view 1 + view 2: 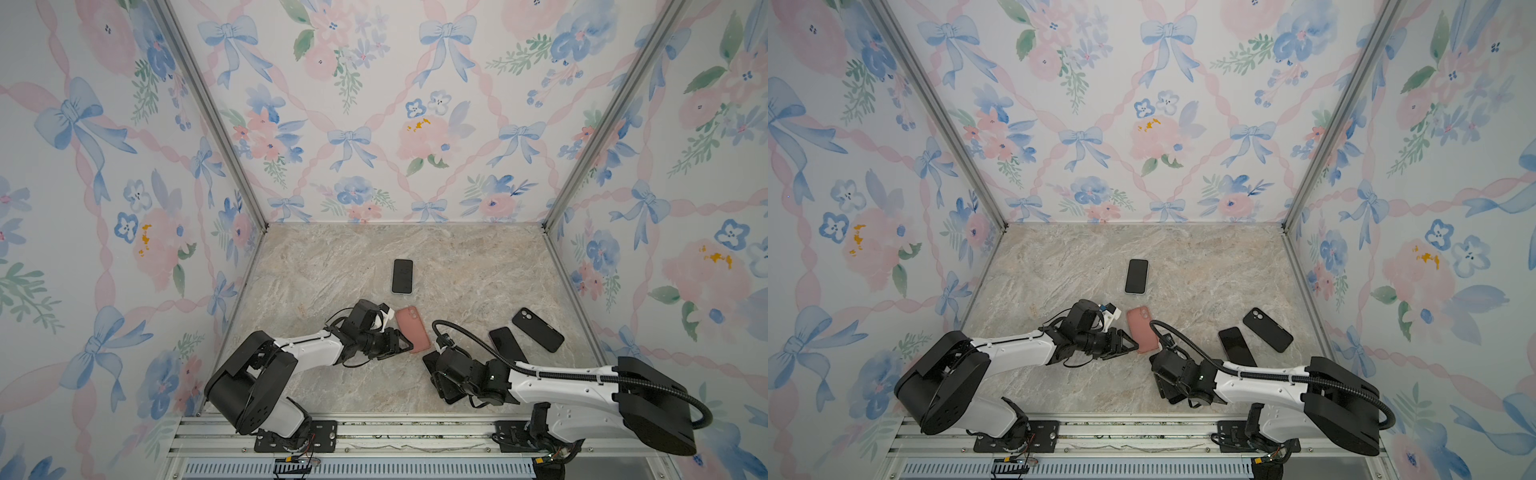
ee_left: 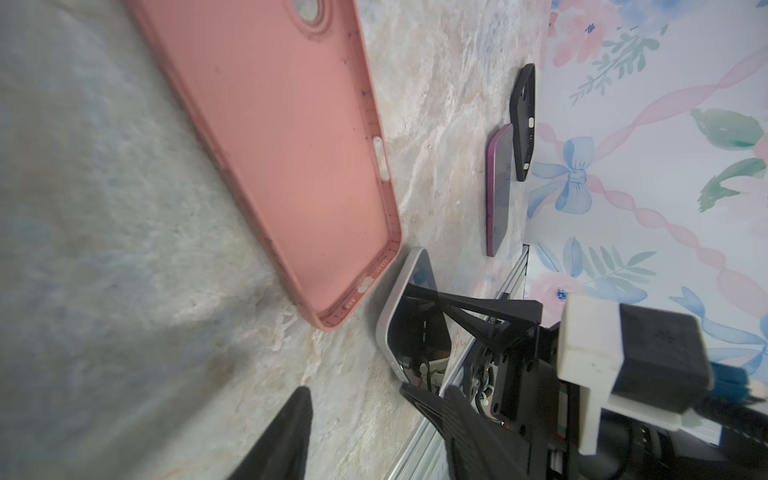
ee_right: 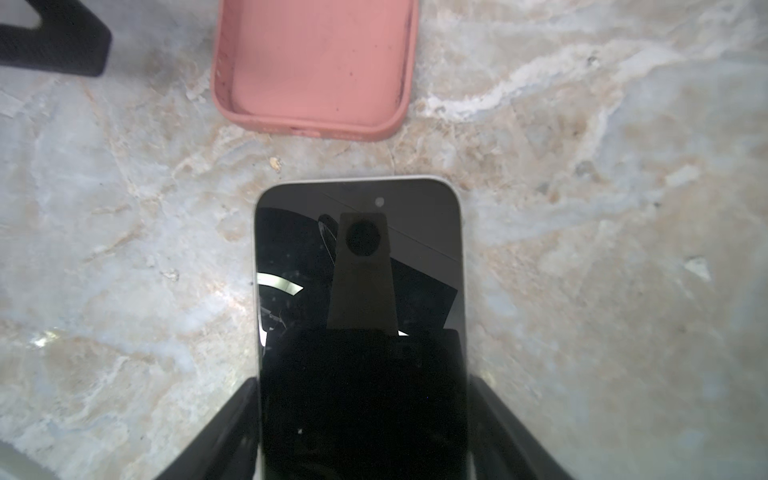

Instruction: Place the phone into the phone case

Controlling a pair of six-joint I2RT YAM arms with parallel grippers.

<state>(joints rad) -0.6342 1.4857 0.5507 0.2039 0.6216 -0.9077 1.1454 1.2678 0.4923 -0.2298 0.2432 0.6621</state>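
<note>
- Your right hand (image 3: 361, 390) grasps the white-edged, black-screened phone (image 3: 359, 270) by its two long sides, at lower centre in both top views.
- The pink silicone phone case (image 1: 412, 329) lies open side up on the marbled stone counter (image 1: 478, 270), just above the phone in the frame and apart from it.
- Your left hand (image 1: 406, 344) is closing, half-open, beside the case's lower left edge, holding nothing.
</note>
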